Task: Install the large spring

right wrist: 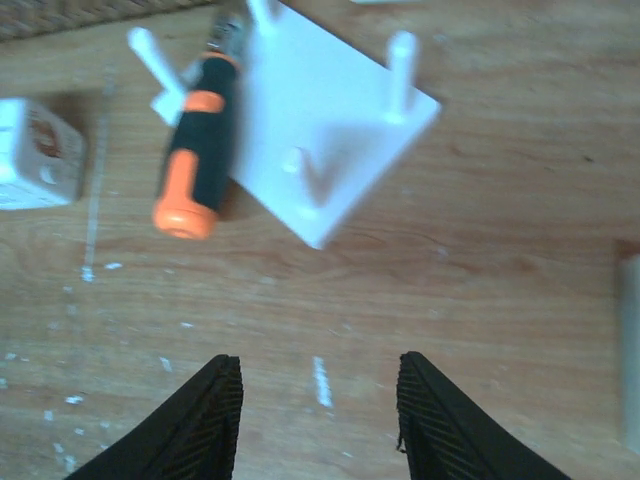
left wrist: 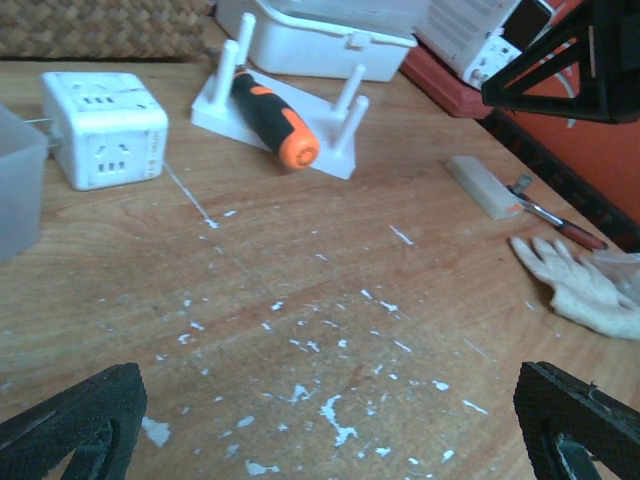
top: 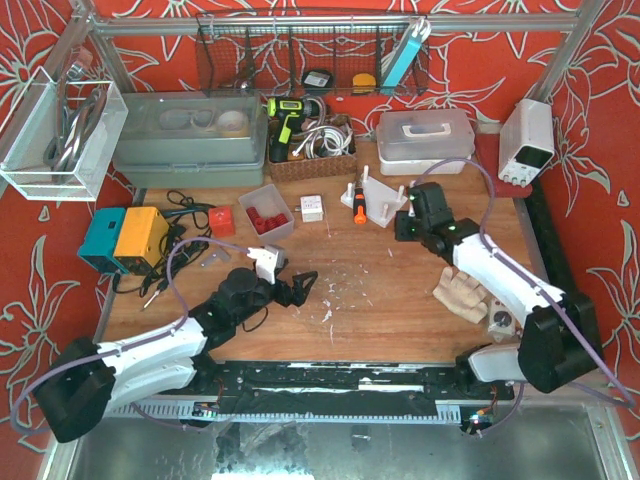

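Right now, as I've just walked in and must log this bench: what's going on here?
Neither arm holds anything. The right gripper hovers, jaws parted and empty, beside a white pegged plate with an orange-and-black screwdriver along its edge. The left gripper hovers well above the table, wide open. I can't spot the large spring in these views.

Screwdriver (right wrist: 192, 150) leans, seemingly, on pegged plate (right wrist: 320, 120); socket cube (right wrist: 35, 155) lies left.
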